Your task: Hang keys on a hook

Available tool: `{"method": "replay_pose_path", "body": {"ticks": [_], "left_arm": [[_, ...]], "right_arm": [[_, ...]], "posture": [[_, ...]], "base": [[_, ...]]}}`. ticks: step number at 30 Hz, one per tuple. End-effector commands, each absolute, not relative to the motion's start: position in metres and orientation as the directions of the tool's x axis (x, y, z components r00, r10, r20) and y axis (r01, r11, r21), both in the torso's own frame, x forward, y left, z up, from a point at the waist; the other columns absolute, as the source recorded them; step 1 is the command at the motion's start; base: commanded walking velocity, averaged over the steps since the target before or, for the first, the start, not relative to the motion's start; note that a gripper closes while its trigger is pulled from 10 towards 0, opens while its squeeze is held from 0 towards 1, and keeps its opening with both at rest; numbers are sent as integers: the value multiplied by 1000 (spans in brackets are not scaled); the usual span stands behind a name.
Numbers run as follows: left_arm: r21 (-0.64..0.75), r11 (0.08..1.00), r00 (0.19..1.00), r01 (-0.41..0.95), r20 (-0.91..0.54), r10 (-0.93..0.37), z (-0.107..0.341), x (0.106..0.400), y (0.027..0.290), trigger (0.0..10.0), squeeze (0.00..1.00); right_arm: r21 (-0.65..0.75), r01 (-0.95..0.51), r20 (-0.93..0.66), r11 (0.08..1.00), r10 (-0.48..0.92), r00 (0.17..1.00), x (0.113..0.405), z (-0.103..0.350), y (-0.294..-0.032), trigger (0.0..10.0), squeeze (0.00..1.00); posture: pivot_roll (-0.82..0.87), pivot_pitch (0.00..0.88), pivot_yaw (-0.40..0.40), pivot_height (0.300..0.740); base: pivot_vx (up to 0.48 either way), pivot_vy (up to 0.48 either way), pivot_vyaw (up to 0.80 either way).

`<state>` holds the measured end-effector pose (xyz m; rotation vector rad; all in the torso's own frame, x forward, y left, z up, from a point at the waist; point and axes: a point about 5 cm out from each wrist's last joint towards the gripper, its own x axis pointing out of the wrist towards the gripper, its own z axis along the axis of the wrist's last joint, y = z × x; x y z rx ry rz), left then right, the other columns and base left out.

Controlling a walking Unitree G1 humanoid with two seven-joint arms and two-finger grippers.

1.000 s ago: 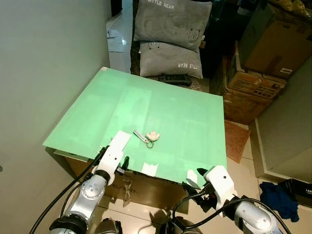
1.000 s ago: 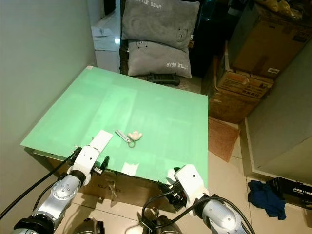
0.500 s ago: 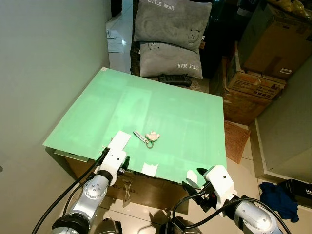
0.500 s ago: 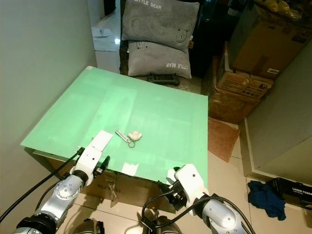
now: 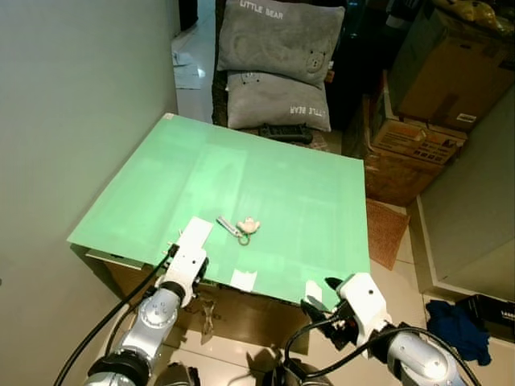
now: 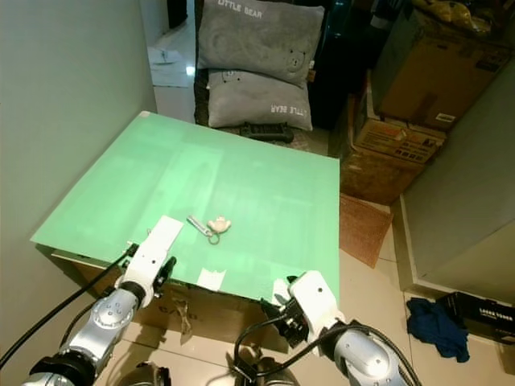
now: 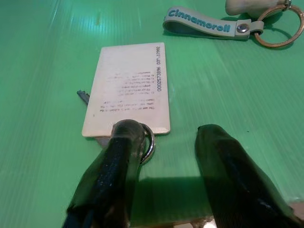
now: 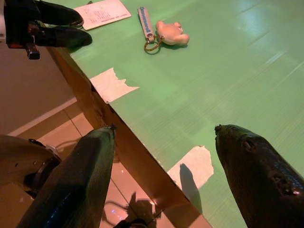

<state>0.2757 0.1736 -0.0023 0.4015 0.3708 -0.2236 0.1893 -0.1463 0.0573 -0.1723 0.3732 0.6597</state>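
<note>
Green worktop [image 5: 265, 185] carries the keys: a white card tag [image 7: 128, 90] on a ring at the near edge, about 7 o'clock from the worktop's centre. Left gripper [image 7: 166, 161] sits right at it, jaws released, one finger [image 7: 118, 161] over the ring. A white-strap keychain [image 5: 240, 227] with cream charm lies just beyond. Right gripper [image 8: 166, 190] hovers off the near edge around 5 o'clock, jaws released, grasping nothing.
</note>
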Motion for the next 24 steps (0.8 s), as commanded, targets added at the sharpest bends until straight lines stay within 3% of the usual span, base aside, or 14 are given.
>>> {"method": "replay_pose_path", "body": {"ticks": [1, 11, 24], "left_arm": [[338, 906, 893, 255, -441, -87, -10, 271, 181, 0, 0], [309, 917, 900, 253, -422, -107, -6, 272, 182, 0, 0], [302, 906, 941, 297, -256, -223, 37, 281, 184, 0, 0]], "right_arm": [[-40, -617, -409, 786, 550, 728, 187, 55, -152, 10000, 0], [-44, -613, -409, 789, 546, 731, 189, 55, -153, 10000, 0], [-47, -609, -405, 792, 542, 736, 196, 53, -152, 10000, 0]], "posture": [[-91, 135, -118, 696], [-90, 132, -116, 696], [-63, 114, -108, 696]], "base": [[0, 0, 0], [0, 0, 0], [0, 0, 0]]}}
